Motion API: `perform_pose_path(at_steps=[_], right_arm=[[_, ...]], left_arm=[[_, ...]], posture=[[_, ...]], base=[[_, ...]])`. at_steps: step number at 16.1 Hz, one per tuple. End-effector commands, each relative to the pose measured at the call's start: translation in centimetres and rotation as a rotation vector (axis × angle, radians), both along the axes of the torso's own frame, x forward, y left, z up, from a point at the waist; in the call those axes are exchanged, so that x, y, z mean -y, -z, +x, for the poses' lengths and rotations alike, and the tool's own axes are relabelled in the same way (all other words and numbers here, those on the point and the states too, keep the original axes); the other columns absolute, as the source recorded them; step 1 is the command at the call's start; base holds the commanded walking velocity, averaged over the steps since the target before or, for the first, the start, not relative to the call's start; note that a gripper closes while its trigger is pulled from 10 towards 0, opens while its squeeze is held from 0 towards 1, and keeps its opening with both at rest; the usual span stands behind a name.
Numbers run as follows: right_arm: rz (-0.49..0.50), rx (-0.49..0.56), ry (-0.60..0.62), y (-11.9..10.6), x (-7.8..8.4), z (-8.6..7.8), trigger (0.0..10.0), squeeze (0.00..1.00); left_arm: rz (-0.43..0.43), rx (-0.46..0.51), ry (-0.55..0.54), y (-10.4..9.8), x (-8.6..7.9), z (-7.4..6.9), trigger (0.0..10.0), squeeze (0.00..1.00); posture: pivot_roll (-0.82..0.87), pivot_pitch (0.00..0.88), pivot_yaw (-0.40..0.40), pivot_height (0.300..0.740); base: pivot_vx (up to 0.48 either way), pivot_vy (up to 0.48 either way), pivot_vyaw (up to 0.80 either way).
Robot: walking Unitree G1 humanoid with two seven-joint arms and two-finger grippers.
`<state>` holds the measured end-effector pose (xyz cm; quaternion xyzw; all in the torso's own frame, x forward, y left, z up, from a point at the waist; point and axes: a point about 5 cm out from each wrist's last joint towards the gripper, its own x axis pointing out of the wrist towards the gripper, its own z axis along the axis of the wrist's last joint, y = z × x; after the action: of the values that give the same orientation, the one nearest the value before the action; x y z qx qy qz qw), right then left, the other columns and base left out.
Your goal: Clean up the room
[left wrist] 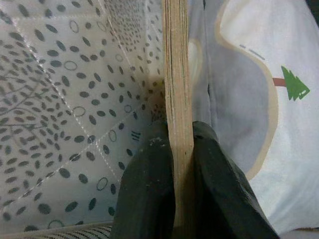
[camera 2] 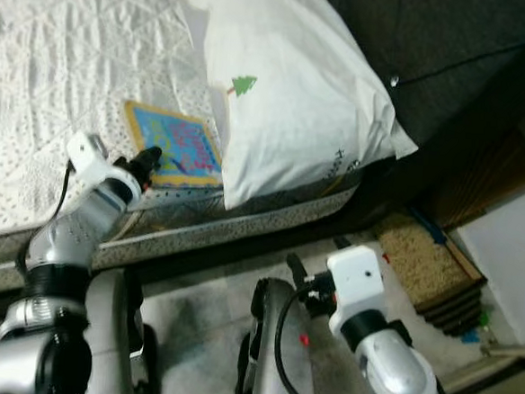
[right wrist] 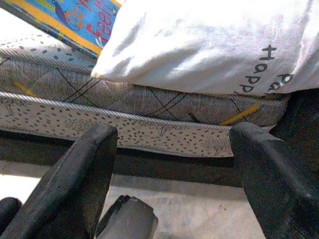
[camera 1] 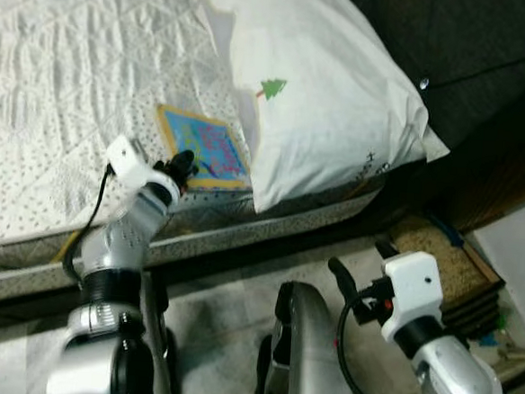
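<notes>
**Left gripper clamped on book at mattress edge**

I see a flat, thin board book with a yellow border and blue, scribbled cover (camera 1: 201,148) held tilted up off the white quilted bedspread with small dark dots (camera 1: 63,84). It is close to the near edge of the mattress. Its far long side is tucked just under the large white pillow printed with a small green tree (camera 1: 315,83); the two touch or overlap there.

The left gripper (camera 1: 182,166) reaches up over the mattress edge to the book's near corner. In the left wrist view both black fingers (left wrist: 149,199) are pressed against the two faces of the book's layered edge (left wrist: 178,99), shut on it with no gap.

The pillow's lower corner overhangs the side of the mattress (right wrist: 149,107), which has grey quilted piping and a dotted band. Below that is a dark gap, then pale floor (camera 1: 229,294).

The right gripper (camera 1: 342,279) is held up in front of the bed. In its wrist view the fingers (right wrist: 79,174) stand wide apart, holding nothing.

To my right of the bed: a dark fabric surface (camera 1: 453,48) beside the pillow and a woven tan mat (camera 1: 438,259) on the floor near a white wall. The floor strip between the bed and my legs is narrow.
</notes>
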<state>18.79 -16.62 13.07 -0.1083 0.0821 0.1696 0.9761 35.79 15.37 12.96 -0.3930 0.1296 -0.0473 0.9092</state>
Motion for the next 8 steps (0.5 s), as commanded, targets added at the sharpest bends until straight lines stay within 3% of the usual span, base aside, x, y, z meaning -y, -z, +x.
perform_pose_path(at_steps=[1,4,8], right_arm=[[-0.011,-0.016,0.008,-0.2,0.4,-0.4,10.0,0.00],[-0.019,-0.021,0.006,-0.2,0.5,-0.2,10.0,0.00],[-0.027,-0.023,0.001,-0.2,0.6,0.2,10.0,0.00]], left_arm=[[-0.034,-0.073,0.096,1.3,1.7,-0.2,10.0,0.00],[-0.018,-0.117,0.155,1.5,1.5,-0.1,10.0,0.00],[0.052,-0.155,0.195,2.1,-0.2,-0.1,10.0,0.00]], posture=[[-0.25,0.277,-0.129,0.557],[-0.25,0.272,-0.135,0.557],[-0.25,0.266,-0.139,0.557]], base=[[0.000,0.000,0.00],[0.000,0.000,0.00],[0.000,0.000,0.00]])
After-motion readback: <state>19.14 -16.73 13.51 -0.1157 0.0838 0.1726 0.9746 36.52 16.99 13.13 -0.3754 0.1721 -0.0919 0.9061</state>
